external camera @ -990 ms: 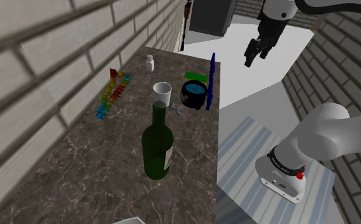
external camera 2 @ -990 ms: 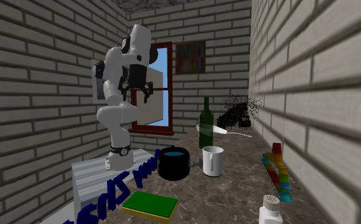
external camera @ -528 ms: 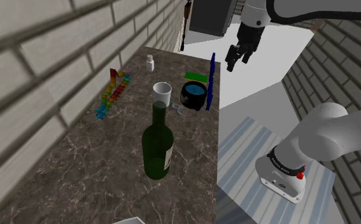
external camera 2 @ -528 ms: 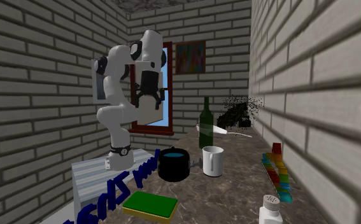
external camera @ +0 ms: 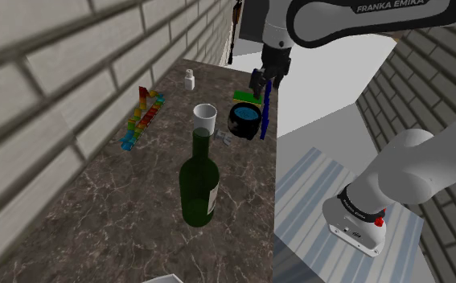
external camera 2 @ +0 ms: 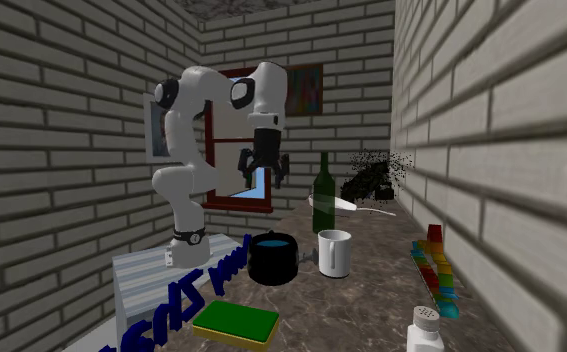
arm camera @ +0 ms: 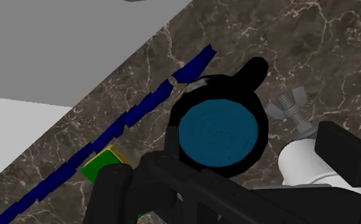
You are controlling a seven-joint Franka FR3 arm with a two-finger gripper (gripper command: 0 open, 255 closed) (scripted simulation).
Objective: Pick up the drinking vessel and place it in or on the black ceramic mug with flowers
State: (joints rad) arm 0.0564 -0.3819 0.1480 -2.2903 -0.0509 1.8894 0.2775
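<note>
The gripper [external camera 2: 263,176] has swung in from the shoulder view's right over the last second and now hangs above the far side of the black mug [external camera: 246,120], its two fingers standing apart with nothing between them. Nothing on the marble counter [external camera: 113,209] has shifted. Counting from the shoulder view's left, there is one row of coloured blocks [external camera: 141,119] well to the left of the mug by the brick wall. One white shaker [external camera: 190,79] stands left of the mug and farther back. One white cup [external camera: 205,118], the drinking vessel, stands upright just left of the mug and apart from it. One green bottle [external camera: 198,185] stands left of the mug and nearer the camera, its neck covering the cup's lower part. One grey winged bolt [external camera: 224,138] lies between cup and mug on their near side. The mug itself, one only, is drawn black with a blue inside. One green and yellow sponge [external camera: 246,96] lies just behind the mug. One ragged blue strip [external camera: 266,100] stands on edge just right of the mug, along the counter's rim and under the gripper. In the wrist view the mug lies between the open fingers, the cup by one finger.
</note>
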